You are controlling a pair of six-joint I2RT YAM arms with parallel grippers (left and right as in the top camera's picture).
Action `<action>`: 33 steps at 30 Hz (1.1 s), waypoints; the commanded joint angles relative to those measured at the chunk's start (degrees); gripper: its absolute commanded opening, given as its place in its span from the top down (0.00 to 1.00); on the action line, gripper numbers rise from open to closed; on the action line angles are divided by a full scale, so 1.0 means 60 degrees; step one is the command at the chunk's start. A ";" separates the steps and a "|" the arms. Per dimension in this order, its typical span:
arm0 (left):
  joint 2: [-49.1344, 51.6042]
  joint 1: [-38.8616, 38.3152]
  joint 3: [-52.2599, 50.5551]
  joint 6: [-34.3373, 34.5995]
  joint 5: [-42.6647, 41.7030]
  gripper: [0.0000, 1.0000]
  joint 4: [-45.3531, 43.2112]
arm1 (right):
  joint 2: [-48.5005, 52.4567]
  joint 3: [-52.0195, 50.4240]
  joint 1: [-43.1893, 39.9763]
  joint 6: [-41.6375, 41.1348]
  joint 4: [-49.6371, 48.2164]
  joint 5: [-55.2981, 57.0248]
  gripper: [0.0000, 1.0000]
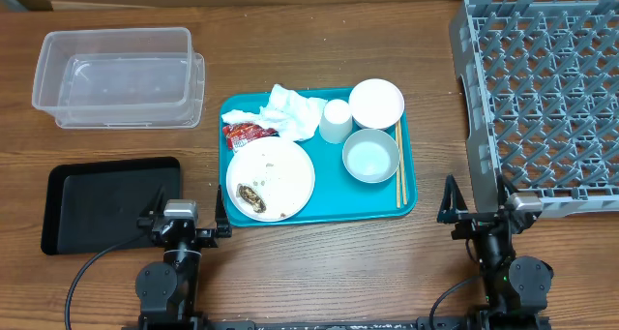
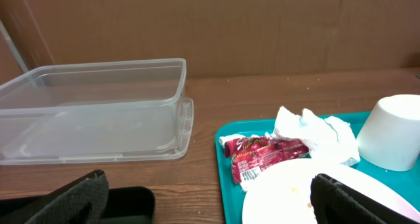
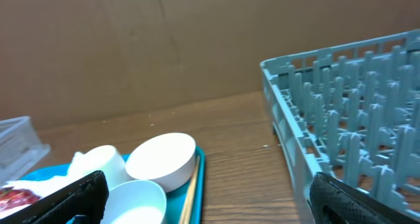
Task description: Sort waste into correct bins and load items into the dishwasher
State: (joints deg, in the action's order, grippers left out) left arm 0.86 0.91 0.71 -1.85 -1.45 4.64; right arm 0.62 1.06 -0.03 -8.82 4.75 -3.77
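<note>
A teal tray (image 1: pixel 406 196) holds a white plate (image 1: pixel 276 175) with a brown scrap (image 1: pixel 251 194) and rice grains, a crumpled napkin (image 1: pixel 293 112), a red wrapper (image 1: pixel 243 134), a cup (image 1: pixel 336 120), two bowls (image 1: pixel 376 103) (image 1: pixel 370 156) and chopsticks (image 1: pixel 398 163). The clear tub (image 1: pixel 116 76) stands at the back left, the black tray (image 1: pixel 108 201) at the front left, the grey rack (image 1: pixel 542 93) at the right. My left gripper (image 1: pixel 183 225) is open and empty at the table's front, between the black tray and the teal tray. My right gripper (image 1: pixel 481 217) is open and empty by the rack's front left corner.
The left wrist view shows the tub (image 2: pixel 98 106), wrapper (image 2: pixel 259 155), napkin (image 2: pixel 315 132), cup (image 2: pixel 394 135) and plate (image 2: pixel 289 194). The right wrist view shows both bowls (image 3: pixel 164 158) (image 3: pixel 134 201), chopsticks (image 3: pixel 190 184) and the rack (image 3: pixel 348 112). A brown wall stands behind.
</note>
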 commanded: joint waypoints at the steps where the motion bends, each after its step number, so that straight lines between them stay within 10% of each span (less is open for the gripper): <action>1: -0.0102 0.0095 -0.0073 0.0095 0.0062 0.00 -0.0033 | -0.0076 -0.0098 -0.0062 0.0233 -0.0011 0.0412 0.00; 7: -0.0102 0.0095 -0.0073 0.0095 0.0062 0.00 -0.0033 | -0.0076 -0.0098 -0.0058 -0.0310 -0.0696 -0.0055 0.00; 13: -0.0102 0.0095 -0.0073 0.0095 0.0062 0.00 -0.0033 | -0.0076 -0.0098 -0.0051 -0.6994 -0.3854 -0.5949 0.00; 19: -0.0102 0.0095 -0.0073 0.0095 0.0062 0.00 -0.0033 | -0.0076 -0.0044 -0.0051 -0.9551 -0.5737 -0.5191 0.00; 25: -0.0102 0.0095 -0.0073 0.0095 0.0062 0.00 -0.0033 | 0.0288 0.1683 -0.0062 -0.7923 -0.4503 -0.4597 0.00; 33: -0.0102 0.0095 -0.0073 0.0095 0.0062 0.00 -0.0033 | 0.4156 0.7351 -0.0055 -0.2667 0.3952 -0.4452 0.00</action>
State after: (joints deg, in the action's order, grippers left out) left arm 0.86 0.91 0.64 -1.85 -1.45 4.49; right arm 18.11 36.42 -0.08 -38.35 23.42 -31.73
